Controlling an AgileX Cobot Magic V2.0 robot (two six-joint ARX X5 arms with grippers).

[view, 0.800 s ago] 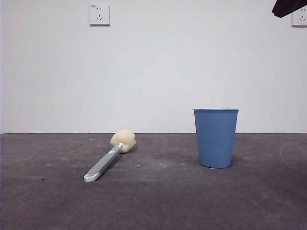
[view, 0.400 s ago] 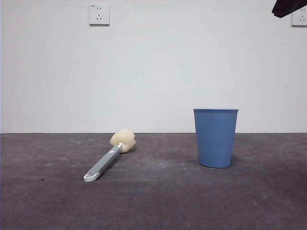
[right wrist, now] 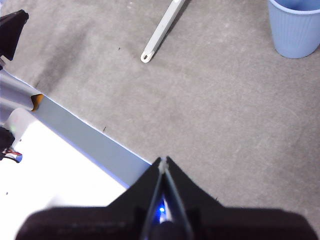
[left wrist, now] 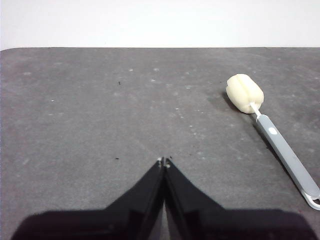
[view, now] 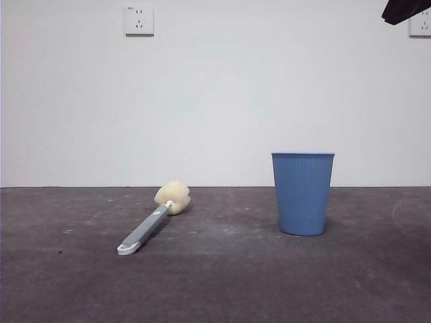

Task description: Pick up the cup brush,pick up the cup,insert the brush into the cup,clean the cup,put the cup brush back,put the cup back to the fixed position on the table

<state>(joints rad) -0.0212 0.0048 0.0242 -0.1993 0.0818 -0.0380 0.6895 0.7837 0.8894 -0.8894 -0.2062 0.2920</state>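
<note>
While both arms wait, cup [view: 303,194] stands upright on the table [view: 222,282], right of centre in the front view; its inside isn't visible from there. Right wrist view shows only part of the inside, nothing seen in it. Brush [view: 152,219] lies flat left of centre, well apart from cup, sponge toward the wall [view: 215,101], white tip nearer the camera. Left gripper [left wrist: 163,161] has jaws together, empty, over bare table. Right gripper [right wrist: 163,161] likewise closed, empty, near the table edge. White wall behind, socket [view: 139,20] upper left, another at the upper right corner.
</note>
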